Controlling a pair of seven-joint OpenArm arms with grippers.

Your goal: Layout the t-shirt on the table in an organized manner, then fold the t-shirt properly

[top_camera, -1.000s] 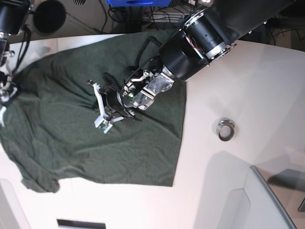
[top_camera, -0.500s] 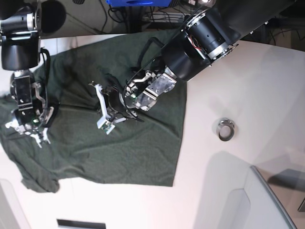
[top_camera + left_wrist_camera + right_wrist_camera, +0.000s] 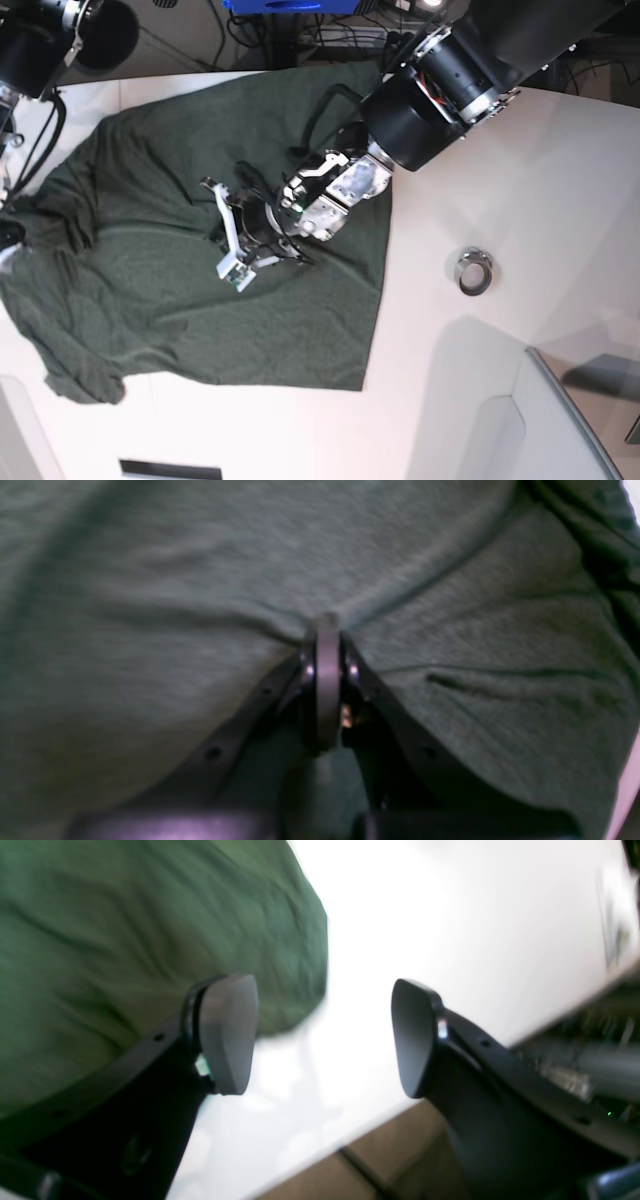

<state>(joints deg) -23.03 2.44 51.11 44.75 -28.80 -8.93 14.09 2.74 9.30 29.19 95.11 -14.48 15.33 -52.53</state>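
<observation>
- The table is a white worktop with a curved far edge; beyond that edge lie dark cables and a blue object.
- Near edge of the worktop: a dark slot is set into the white surface, and a grey panel crosses the near right corner.
- The t-shirt is spread over the left half of the worktop, wrinkled, its hem corner close to the near edge and its far part reaching the far edge.
- A small metal ring sits on bare table well right of the cloth.
- The left gripper is pressed onto the middle of the t-shirt, jaws closed together, with creases running into its tip; whether cloth is pinched I cannot tell.
- Its thick black arm reaches in from the far right corner and hides part of the shirt.
- The right gripper hangs over the worktop's left edge beside the shirt's border, jaws wide apart, holding nothing.
</observation>
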